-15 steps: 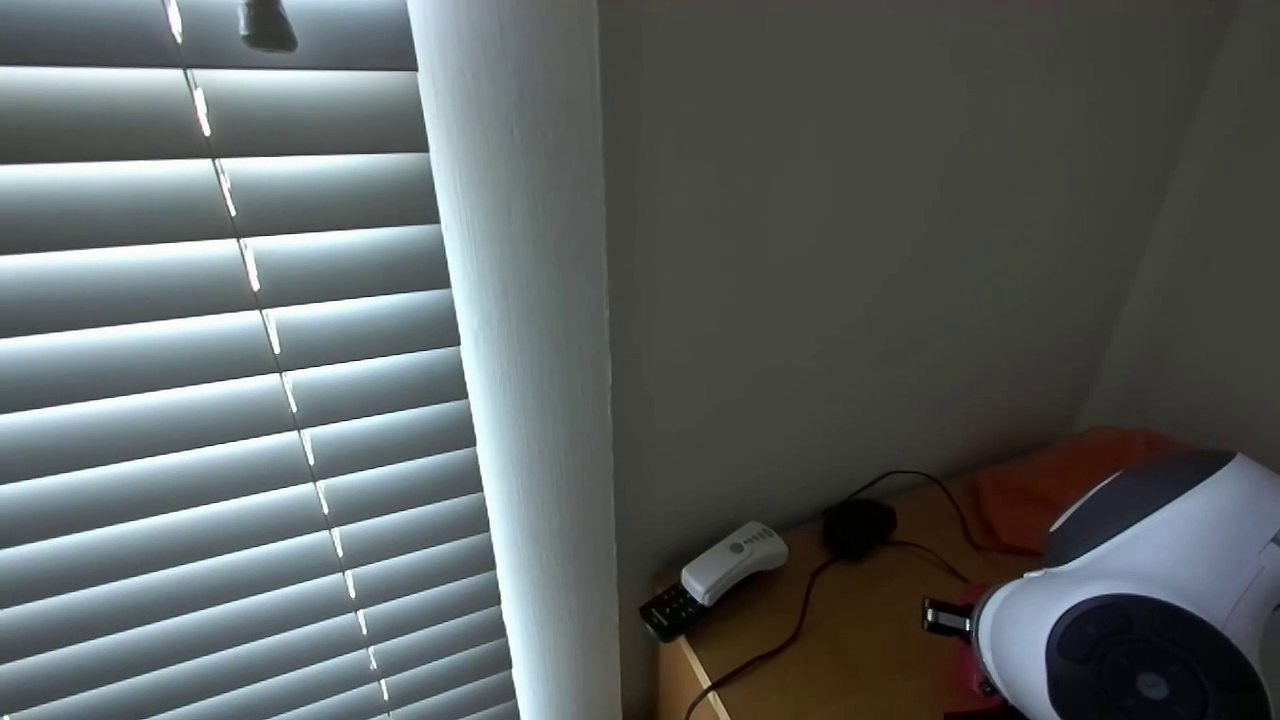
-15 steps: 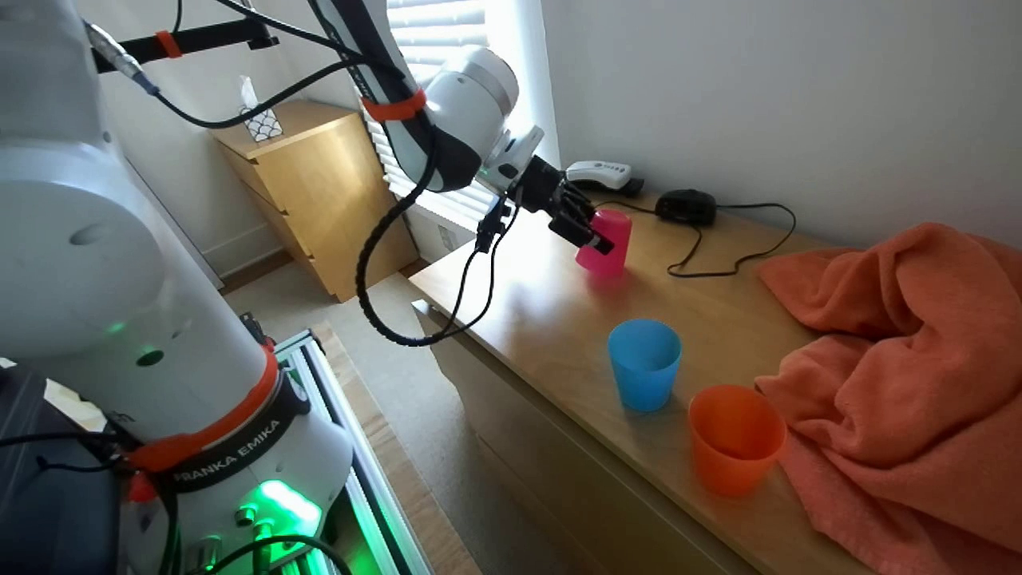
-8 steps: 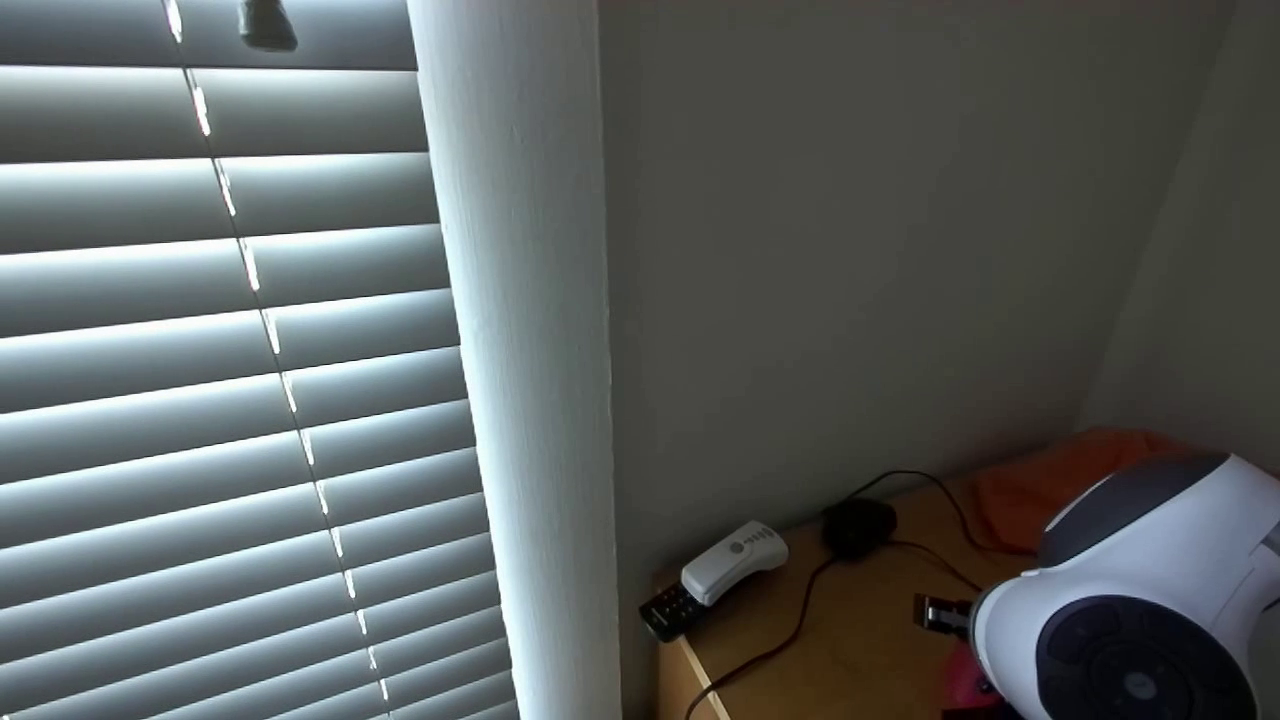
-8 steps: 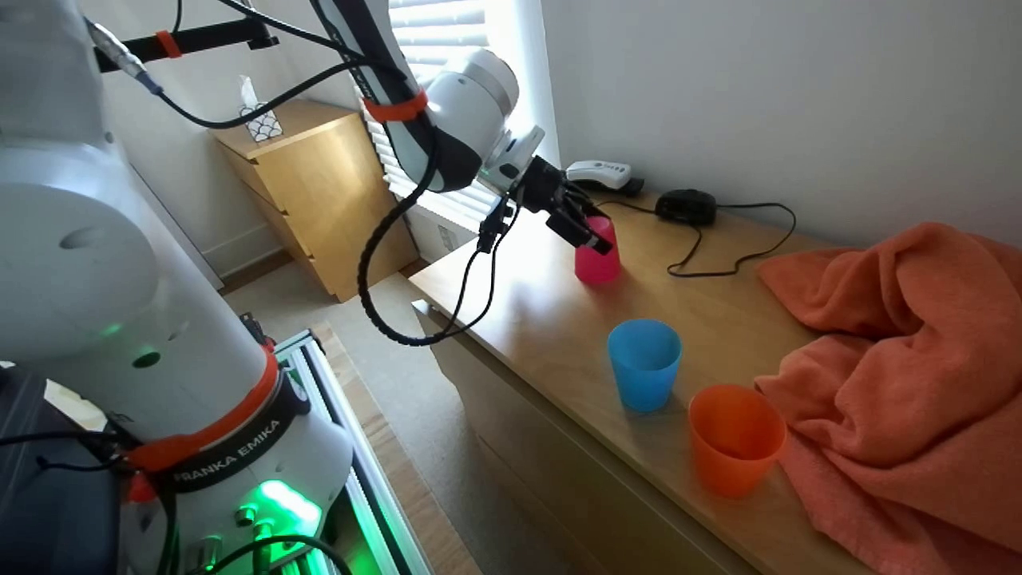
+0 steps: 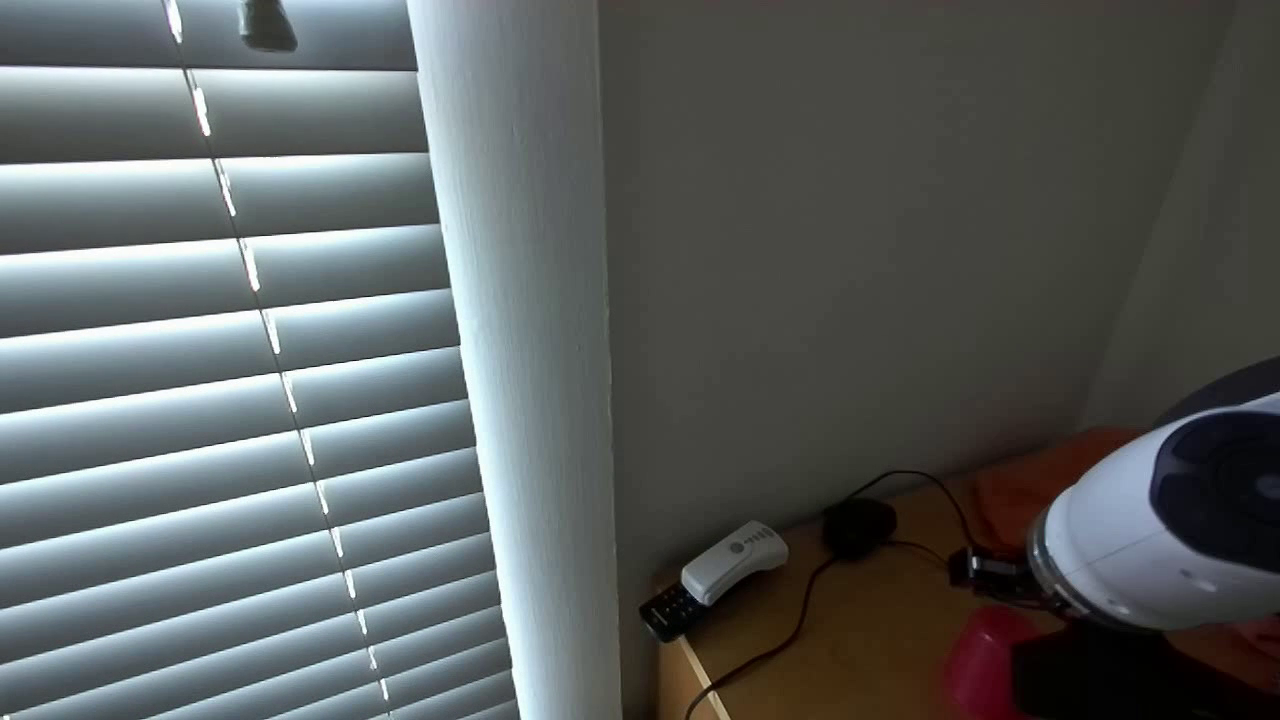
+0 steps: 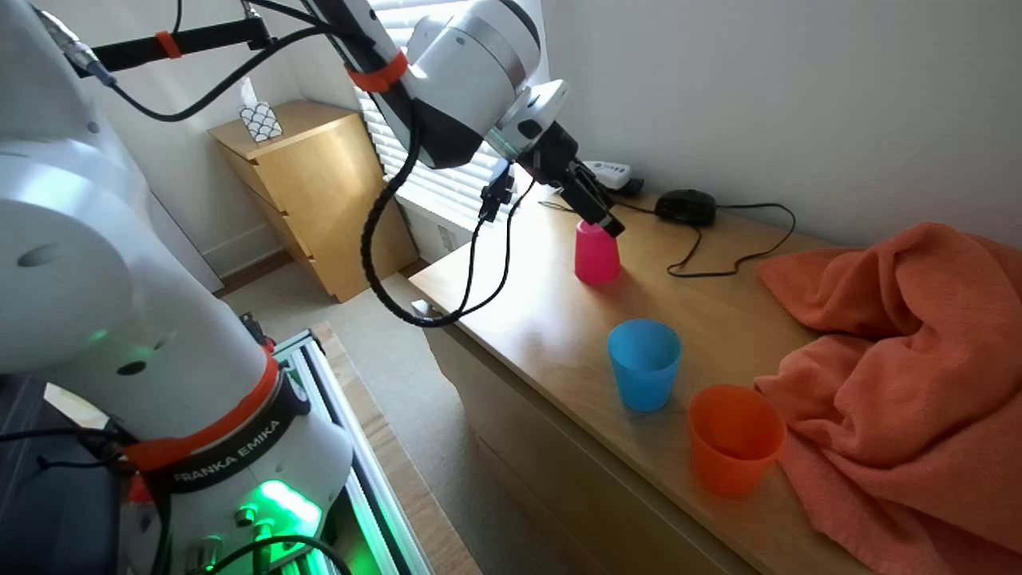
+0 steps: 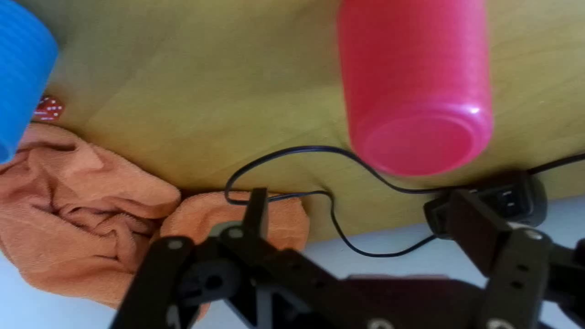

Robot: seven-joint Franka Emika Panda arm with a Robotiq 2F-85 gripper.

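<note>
A pink cup (image 6: 597, 255) stands upside down on the wooden dresser top (image 6: 543, 295). Just above it hangs my gripper (image 6: 611, 225), and in the wrist view the two fingers stand wide apart with nothing gripped between them. The cup's closed base (image 7: 420, 144) faces the wrist camera, beyond the gripper (image 7: 359, 201). From an exterior view the pink cup (image 5: 990, 660) is partly hidden by the dark gripper body. A blue cup (image 6: 645, 363) and an orange cup (image 6: 734, 439) stand mouth up nearer the front.
An orange towel (image 6: 918, 375) lies crumpled at one end of the dresser. Along the wall are a black adapter (image 6: 685, 208) with a looping cord and a white remote (image 5: 735, 562) on a black one. A red spotted object (image 7: 48, 108) shows beside the blue cup.
The pink cup was tilted at the gripper a second ago, then settled upside down on the dresser as the jaws opened. Since then the gripper has risen off it and the wrist has turned.
</note>
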